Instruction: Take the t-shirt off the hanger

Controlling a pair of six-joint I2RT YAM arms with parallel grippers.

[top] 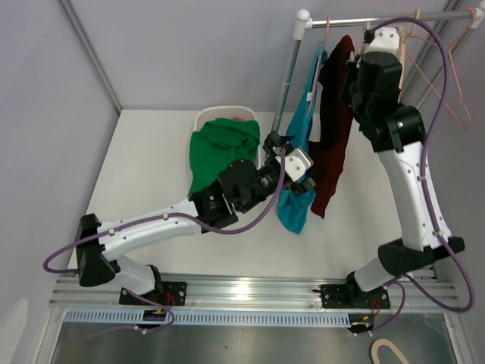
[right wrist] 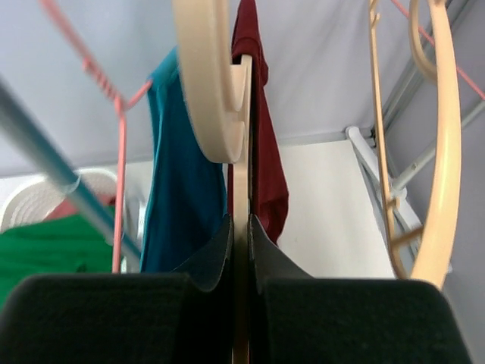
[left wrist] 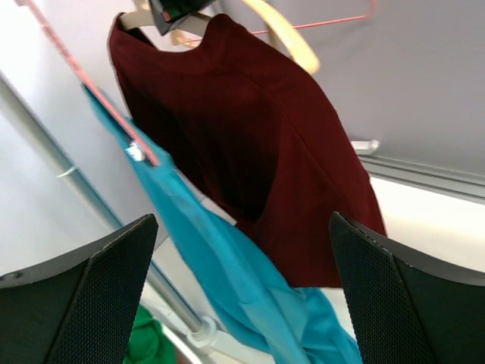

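A dark red t-shirt (top: pixel 333 144) hangs on a pale wooden hanger (right wrist: pixel 208 76) from the rack's top rail (top: pixel 379 20). My right gripper (right wrist: pixel 241 227) is up at the rail, shut on that hanger's thin flat neck. The red t-shirt (right wrist: pixel 261 152) drops just behind the jaws. Beside it a teal t-shirt (top: pixel 299 189) hangs on a pink wire hanger (left wrist: pixel 106 106). My left gripper (top: pixel 292 163) stands wide open about midway up the teal t-shirt. Looking up from there, the teal cloth (left wrist: pixel 227 273) and the red t-shirt (left wrist: pixel 258 152) fill the space between the fingers (left wrist: pixel 106 303), and neither finger touches them.
A green garment (top: pixel 220 148) spills over a white basket (top: pixel 227 114) behind the left arm. The rack's upright pole (top: pixel 286 76) stands next to the teal shirt. Bare wooden and pink hangers (top: pixel 447 83) hang at the rail's right end; one of them (right wrist: pixel 443 152) is close to the right wrist.
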